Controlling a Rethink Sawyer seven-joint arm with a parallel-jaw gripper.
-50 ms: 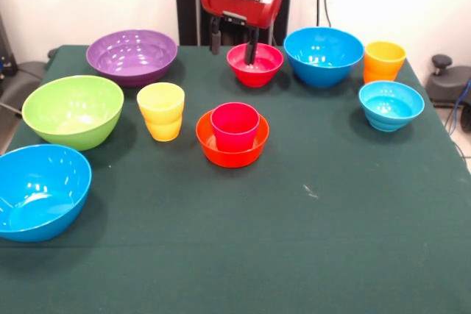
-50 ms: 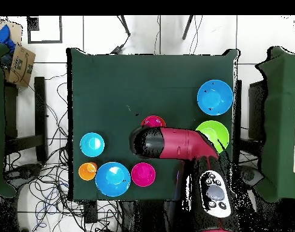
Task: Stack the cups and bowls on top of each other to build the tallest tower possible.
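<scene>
Jaws (image 1: pixel 234 43) open and empty: the fingers hover above the small red bowl (image 1: pixel 255 64) at 12 o'clock on the table (image 1: pixel 294 240). Nothing gripped yet.

Tower so far, by my read: only the red-pink cup (image 1: pixel 235 126) sitting in the orange bowl (image 1: pixel 231 139), table centre. Everything else loose. Purple bowl (image 1: pixel 132 56) at 11, green bowl (image 1: pixel 73 111) at 9, big blue bowl (image 1: pixel 40 190) at 8, yellow cup (image 1: pixel 161 111) just left of the stack. Second blue bowl (image 1: pixel 324 55) at 1, orange cup (image 1: pixel 383 61) beside it, light blue bowl (image 1: pixel 391 105) at 2.

Risks as I see them:
- A rim pinch on glossy plastic is thin. The bowl could tilt or slip out once lifted.
- The red bowl is wider than the cup it would sit on. Off-centre drop and it tips off, maybe knocking the cup out.
- Arm hides the stack from overhead, so alignment is hard to judge there.
- Wide bowls on narrow ones get top-heavy fast.
</scene>
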